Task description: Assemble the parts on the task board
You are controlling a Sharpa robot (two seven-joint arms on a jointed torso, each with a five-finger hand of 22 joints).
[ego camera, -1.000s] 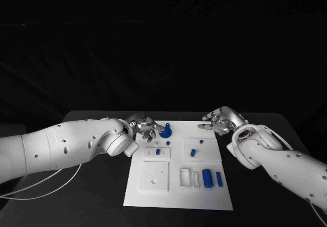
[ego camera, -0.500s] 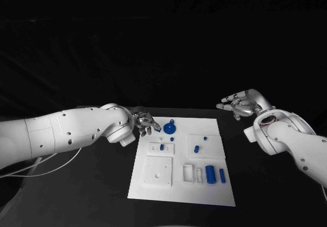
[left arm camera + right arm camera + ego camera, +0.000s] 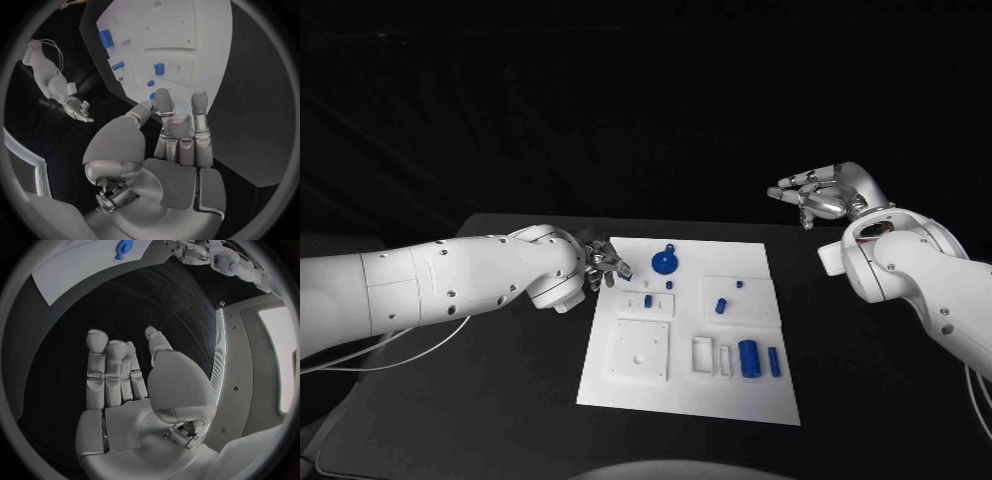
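The white task board [image 3: 692, 408] lies in the middle of the black table. A round blue part [image 3: 665, 263] with a small knob stands near its far edge, and it also shows in the right wrist view [image 3: 124, 247]. Small blue parts [image 3: 720, 306] sit in the board's middle row. Two blue cylinders [image 3: 749, 357] lie on the board's near right. My left hand [image 3: 599, 266] hovers at the board's far left edge, fingers closed on a small blue part. My right hand [image 3: 826, 196] is raised to the right of the board, apart from it, with an empty palm [image 3: 125, 385].
Bare black table surrounds the board [image 3: 206, 30] on both sides. My left forearm [image 3: 459, 285] lies over the table's left part. My right arm [image 3: 920, 280] stands over the right edge. A flat white plate with small holes fills the board's near left.
My left hand has drawn back to the board's left edge. My right hand has risen and moved rightward, off the board.
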